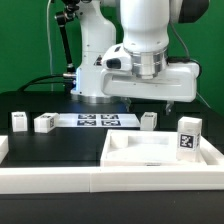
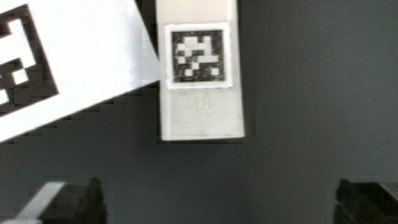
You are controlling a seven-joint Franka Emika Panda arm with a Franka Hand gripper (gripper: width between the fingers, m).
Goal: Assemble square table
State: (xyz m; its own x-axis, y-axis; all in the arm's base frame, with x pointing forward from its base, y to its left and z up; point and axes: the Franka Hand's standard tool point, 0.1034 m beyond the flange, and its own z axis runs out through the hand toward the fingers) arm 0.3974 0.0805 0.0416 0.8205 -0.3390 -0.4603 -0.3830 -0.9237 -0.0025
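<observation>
**White table parts lie loose on the black desk, gripper released**

Starting at the exterior view's left, you have the first leg (image 1: 19,121) and the second leg (image 1: 45,123). They lie near each other on the desk (image 1: 40,105), well apart from the other parts.

Next comes the marker board (image 1: 95,120), lying flat. Just past its right end lies the third leg (image 1: 149,120). Your gripper (image 1: 150,102) hangs above this leg with its jaws spread wide and nothing between them.

Nearer the camera, the square table top (image 1: 160,152) lies flat with its raised rim up. It fills the right half of the desk, just behind the long white rail (image 1: 50,180).

At the far right, the fourth leg (image 1: 190,136) stands upright by the top's right rim, with its tag facing the camera. You cannot tell from here whether it touches the rim.

In the wrist view, the third leg (image 2: 199,85) shows its tagged face against the dark desk. It sits ahead of the dark fingertips (image 2: 63,200), not between them, and the gap there is bare.

Beside the leg is a white tagged corner (image 2: 45,70) carrying a large black-and-white tag. Its slanted edge runs up close to the leg. You cannot tell whether the two touch, or which part that corner belongs to.
</observation>
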